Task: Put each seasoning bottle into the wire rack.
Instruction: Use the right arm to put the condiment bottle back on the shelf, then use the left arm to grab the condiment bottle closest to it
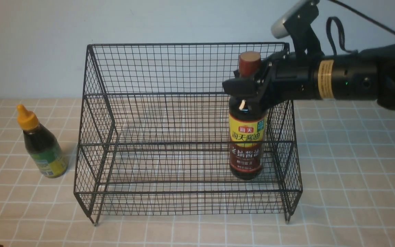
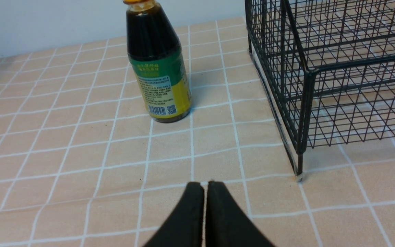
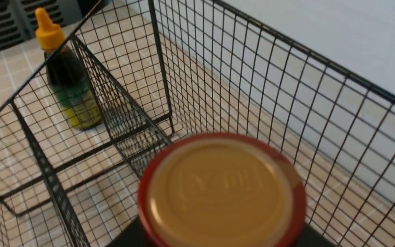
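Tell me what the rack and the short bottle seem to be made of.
The rack: likely metal wire with a matte black coating, judging by the thin, rigid, welded-looking grid. The short bottle: probably clear glossy plastic, dark liquid showing through, though glass cannot be ruled out. Its cap looks like opaque plastic.

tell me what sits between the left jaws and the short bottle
Only bare tablecloth up to the short bottle, shown in the left wrist view.
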Robot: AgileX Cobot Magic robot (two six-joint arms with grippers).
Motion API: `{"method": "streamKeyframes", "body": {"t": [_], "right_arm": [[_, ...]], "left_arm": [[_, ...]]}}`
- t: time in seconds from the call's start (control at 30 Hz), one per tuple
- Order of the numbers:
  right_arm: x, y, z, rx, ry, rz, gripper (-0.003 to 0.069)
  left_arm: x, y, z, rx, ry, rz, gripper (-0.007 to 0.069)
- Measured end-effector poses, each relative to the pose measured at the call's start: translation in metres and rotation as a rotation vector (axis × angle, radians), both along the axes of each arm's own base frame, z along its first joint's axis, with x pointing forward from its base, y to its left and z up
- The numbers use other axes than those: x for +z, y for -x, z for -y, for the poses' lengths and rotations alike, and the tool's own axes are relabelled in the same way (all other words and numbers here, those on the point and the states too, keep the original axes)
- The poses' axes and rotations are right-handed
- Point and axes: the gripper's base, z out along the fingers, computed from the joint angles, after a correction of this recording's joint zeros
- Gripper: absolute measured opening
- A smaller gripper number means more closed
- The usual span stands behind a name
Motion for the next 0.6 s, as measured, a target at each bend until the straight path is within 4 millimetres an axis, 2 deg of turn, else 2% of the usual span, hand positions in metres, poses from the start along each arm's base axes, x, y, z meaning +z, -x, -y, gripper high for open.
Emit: {"method": "streamKeyframes", "body": {"t": [0.17,0.27,0.33,0.37,0.43,0.47,0.6], "right_arm": [[-0.001,0.001,0.000,0.017,0.021,-0.010,0.0275],[0.000,0.004,0.000,0.028,0.022,-0.027,0.0352],[0.002,0.005,0.000,0.026,0.018,-0.029,0.0377],[0.008,0.008,0.001,0.022,0.009,-0.022,0.0409],[0.015,0.011,0.002,0.022,0.002,-0.007,0.0429],[0.027,0.017,0.004,0.018,-0.008,0.024,0.0444],[0.052,0.031,0.010,0.006,-0.028,0.097,0.0450]], "left_arm": [[0.000,0.000,0.000,0.000,0.000,0.000,-0.0007],[0.000,0.000,0.000,0.000,0.000,0.000,-0.0007],[0.000,0.000,0.000,0.000,0.000,0.000,-0.0007],[0.000,0.000,0.000,0.000,0.000,0.000,-0.0007],[0.000,0.000,0.000,0.000,0.000,0.000,-0.0007],[0.000,0.000,0.000,0.000,0.000,0.000,-0.0007],[0.000,0.000,0.000,0.000,0.000,0.000,-0.0007]]}}
